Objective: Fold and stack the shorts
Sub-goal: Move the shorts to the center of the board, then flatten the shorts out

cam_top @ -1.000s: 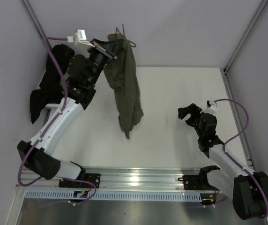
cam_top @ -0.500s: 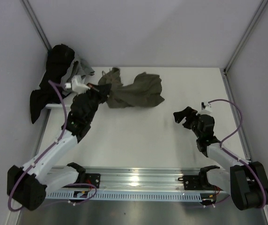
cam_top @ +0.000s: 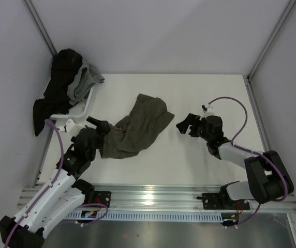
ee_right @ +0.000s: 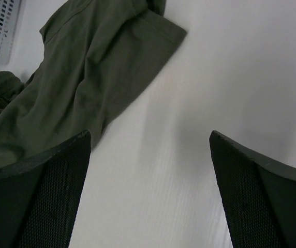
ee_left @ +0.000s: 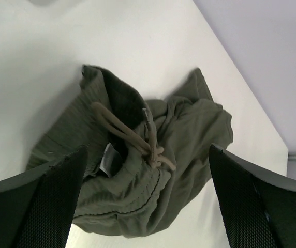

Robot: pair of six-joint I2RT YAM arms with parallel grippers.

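At the far left a basket (cam_top: pixel 86 106) sits under a heap of dark clothes (cam_top: pixel 60 82), apart from our work. Next comes the left gripper (cam_top: pixel 102 126), its jaws wide and holding nothing, right at the waistband end of the shorts (cam_top: pixel 137 126). The shorts lie rumpled and slantwise on the table (cam_top: pixel 200 93). Just past the leg end, the right gripper (cam_top: pixel 185 124) is also spread wide and empty.

We judge the step in hand to be spreading the shorts flat before any fold. To do it well, we would pinch the waistband fabric itself on the left, not the drawstring (ee_left: pixel 132 137). On the right we would take the leg hem, then draw the two ends apart evenly.

Only the left wrist view shows the knotted drawstring and how bunched the waistband is. Only the right wrist view shows the leg hem lying nearly smooth. Only the top view shows the whole garment with both arms.
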